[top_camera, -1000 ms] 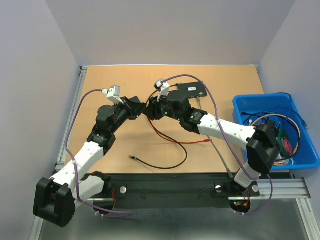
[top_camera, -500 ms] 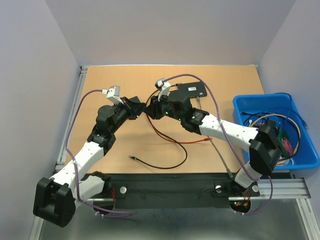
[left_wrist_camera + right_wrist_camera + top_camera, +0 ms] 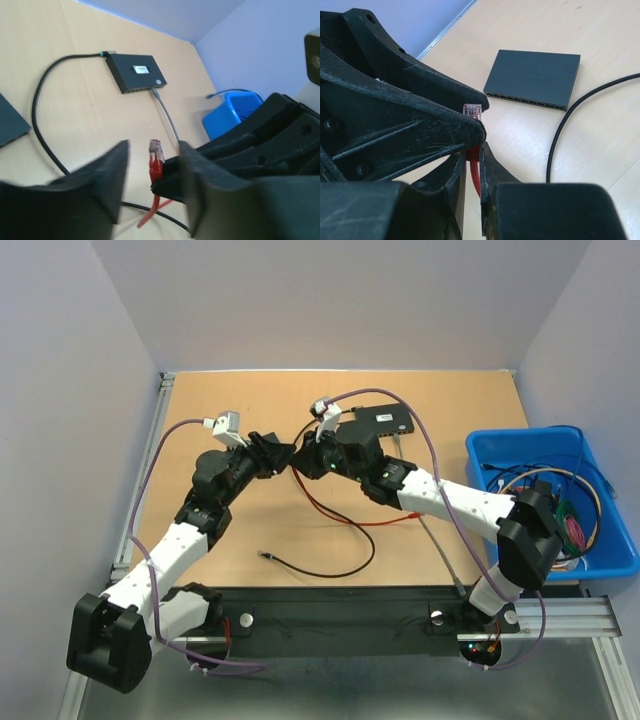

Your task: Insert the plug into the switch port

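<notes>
Right pincer (image 3: 474, 156) is pressed together on the red cable (image 3: 474, 175) just under the plug (image 3: 472, 111), holding the plug upright in the air with its clear tip up. Left pincer (image 3: 154, 149) stands spread, one finger on each side of the plug, and I cannot see either finger touching it. Both meet above the worktop (image 3: 260, 400), left of the switch (image 3: 381, 420) and nearer my bases than it, so the plug is well apart from the switch's ports. A grey cable (image 3: 166, 117) is plugged into that port row. Right of the switch sits a blue bin (image 3: 520, 433) of loose cables.
</notes>
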Robot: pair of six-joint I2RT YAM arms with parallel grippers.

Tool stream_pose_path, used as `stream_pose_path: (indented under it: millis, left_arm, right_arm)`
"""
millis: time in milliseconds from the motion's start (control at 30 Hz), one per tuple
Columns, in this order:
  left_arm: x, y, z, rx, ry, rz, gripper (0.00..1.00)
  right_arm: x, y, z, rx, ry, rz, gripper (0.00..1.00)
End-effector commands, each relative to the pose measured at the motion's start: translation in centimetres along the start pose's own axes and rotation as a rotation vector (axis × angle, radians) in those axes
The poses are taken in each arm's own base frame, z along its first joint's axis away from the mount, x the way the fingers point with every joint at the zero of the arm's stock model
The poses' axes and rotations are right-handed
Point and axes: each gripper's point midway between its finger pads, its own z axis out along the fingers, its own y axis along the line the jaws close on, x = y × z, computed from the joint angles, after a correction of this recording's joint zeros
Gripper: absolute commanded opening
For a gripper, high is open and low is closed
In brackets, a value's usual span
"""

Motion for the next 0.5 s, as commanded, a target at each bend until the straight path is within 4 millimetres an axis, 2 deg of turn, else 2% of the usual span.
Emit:
stream_pose_path:
  millis: [0, 100, 300, 333, 367, 400, 433, 467]
  left_arm:
    - [-0.7, 1.0, 0.6, -0.055, -0.021, 0.048, 0.65]
    - [-1.0, 3.9, 1.2, -0.193, -0.015, 0.045, 0.73]
    - [-2.1, 8.9, 2.3, -0.326, -0.032, -0.007, 0.74]
    - [-2.7, 10.1, 2.3, -0.358, -0.051, -0.015, 0.74]
    - [-3.7, 10.5, 2.6, -0.37, -0.08, -0.011, 0.75]
    - [-3.5, 11.9, 3.1, -0.407, -0.07, -0.012, 0.75]
    - [-5.1, 12.5, 3.4, -0.422, -0.101, -0.008, 0.75]
    - [-5.5, 13.4, 3.6, -0.442, -0.105, -0.007, 0.75]
  right_arm:
    - [-0.9, 0.4, 0.3, 0.002, -0.039, -0.008, 0.0]
    - [0.8, -0.6, 0.5, 0.031, -0.008, -0.004, 0.0]
    - [3.6, -2.3, 1.1, 0.088, 0.05, 0.007, 0.0]
    - [4.0, -2.3, 1.2, 0.089, 0.06, 0.009, 0.0]
    - [4.8, -2.6, 1.6, 0.095, 0.077, 0.013, 0.01]
    - [5.3, -2.8, 1.7, 0.097, 0.089, 0.018, 0.0]
    - [6.2, -3.0, 2.0, 0.098, 0.11, 0.023, 0.0]
    - [6.2, -2.9, 2.0, 0.096, 0.111, 0.026, 0.0]
